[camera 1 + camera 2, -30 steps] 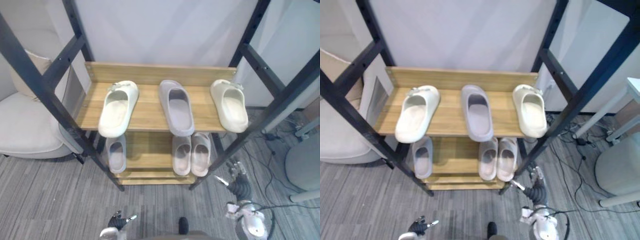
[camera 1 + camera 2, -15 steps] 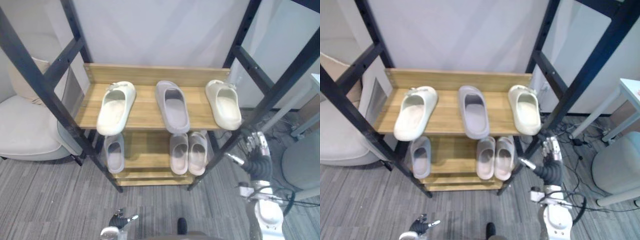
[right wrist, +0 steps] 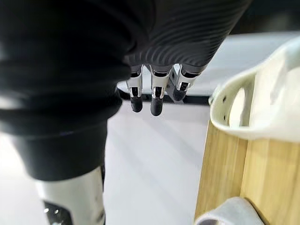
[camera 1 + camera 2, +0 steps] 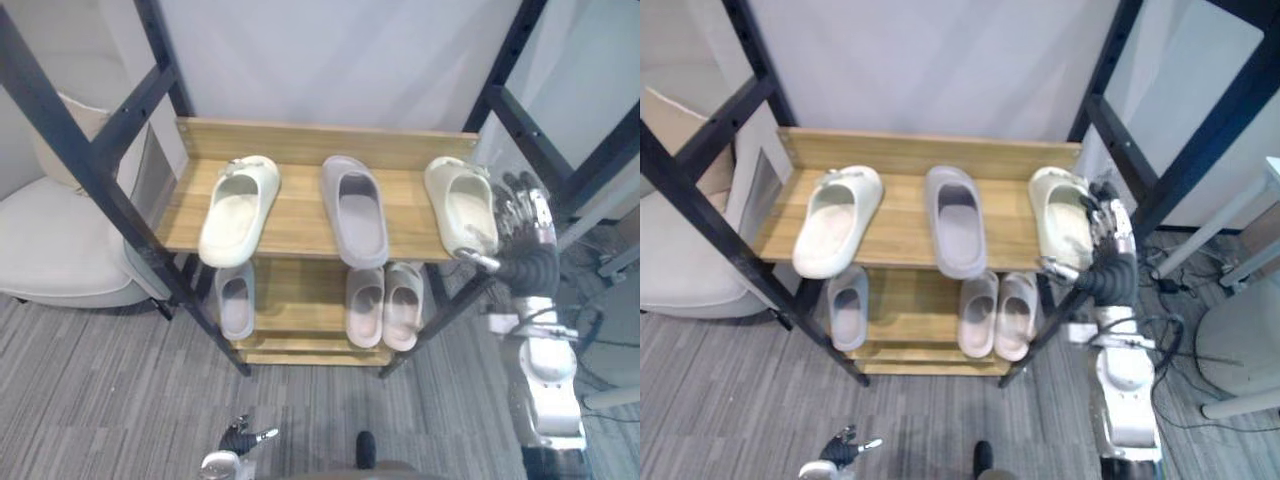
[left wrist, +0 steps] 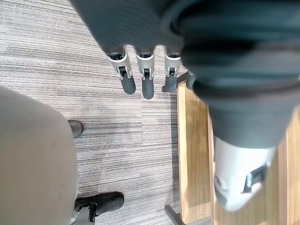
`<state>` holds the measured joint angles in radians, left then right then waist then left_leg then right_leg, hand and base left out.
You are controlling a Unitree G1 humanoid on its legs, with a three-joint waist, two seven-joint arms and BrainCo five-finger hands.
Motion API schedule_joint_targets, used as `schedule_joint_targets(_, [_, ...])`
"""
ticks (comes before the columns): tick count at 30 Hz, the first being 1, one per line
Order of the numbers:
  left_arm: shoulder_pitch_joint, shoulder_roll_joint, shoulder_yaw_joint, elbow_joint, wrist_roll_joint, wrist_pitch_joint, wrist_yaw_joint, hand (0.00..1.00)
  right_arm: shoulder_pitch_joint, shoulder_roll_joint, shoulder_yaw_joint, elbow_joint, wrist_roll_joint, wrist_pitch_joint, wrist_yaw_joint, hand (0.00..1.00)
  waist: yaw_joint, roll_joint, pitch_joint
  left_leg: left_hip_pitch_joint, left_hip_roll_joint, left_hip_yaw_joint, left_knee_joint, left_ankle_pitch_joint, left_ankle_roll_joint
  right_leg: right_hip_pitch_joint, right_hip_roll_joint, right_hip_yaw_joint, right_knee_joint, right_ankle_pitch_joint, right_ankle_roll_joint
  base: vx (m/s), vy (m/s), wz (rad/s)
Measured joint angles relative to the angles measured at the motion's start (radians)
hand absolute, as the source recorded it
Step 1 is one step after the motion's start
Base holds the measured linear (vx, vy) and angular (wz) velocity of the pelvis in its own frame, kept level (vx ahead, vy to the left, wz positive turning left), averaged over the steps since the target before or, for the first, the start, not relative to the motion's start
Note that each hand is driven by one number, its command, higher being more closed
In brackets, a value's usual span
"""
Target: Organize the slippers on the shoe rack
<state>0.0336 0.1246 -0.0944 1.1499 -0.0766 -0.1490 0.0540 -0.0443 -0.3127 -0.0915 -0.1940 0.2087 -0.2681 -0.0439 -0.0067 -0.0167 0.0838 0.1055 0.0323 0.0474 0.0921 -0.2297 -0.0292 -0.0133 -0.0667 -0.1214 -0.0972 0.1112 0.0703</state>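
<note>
The wooden shoe rack's top shelf (image 4: 296, 222) carries a cream slipper (image 4: 238, 208) on the left, a grey slipper (image 4: 354, 208) in the middle and a second cream slipper (image 4: 460, 205) on the right. On the lower shelf lie one grey slipper (image 4: 235, 303) and a pale pair (image 4: 384, 305). My right hand (image 4: 525, 225) is raised at the rack's right front post, open, just right of the right cream slipper (image 3: 262, 103) and apart from it. My left hand (image 4: 235, 440) hangs low over the floor, its fingers (image 5: 136, 79) straight, holding nothing.
Black slanted posts (image 4: 75, 160) frame the rack on both sides. A beige armchair (image 4: 50, 235) stands to the left. At the right are a white table leg (image 4: 1185, 245), a grey round seat (image 4: 1240, 345) and cables on the grey carpet (image 4: 110, 390).
My right hand has risen from below the top shelf to its height, beside the right cream slipper. The slippers have stayed in place; the camera shifted slightly.
</note>
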Motion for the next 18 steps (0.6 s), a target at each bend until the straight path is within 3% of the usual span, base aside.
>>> schedule_joint_targets(18, [-0.002, 0.001, -0.005, -0.039, 0.007, 0.001, 0.000, 0.00, -0.317, -0.004, 0.062, 0.342, -0.059, 0.080, -0.087, 0.00, 0.016, -0.025, 0.034, -0.016, -0.012, -0.037, 0.000, 0.013, 0.005, 0.004, -0.012, -0.032, 0.000, 0.000, 0.000, -0.01, -0.012, 0.06])
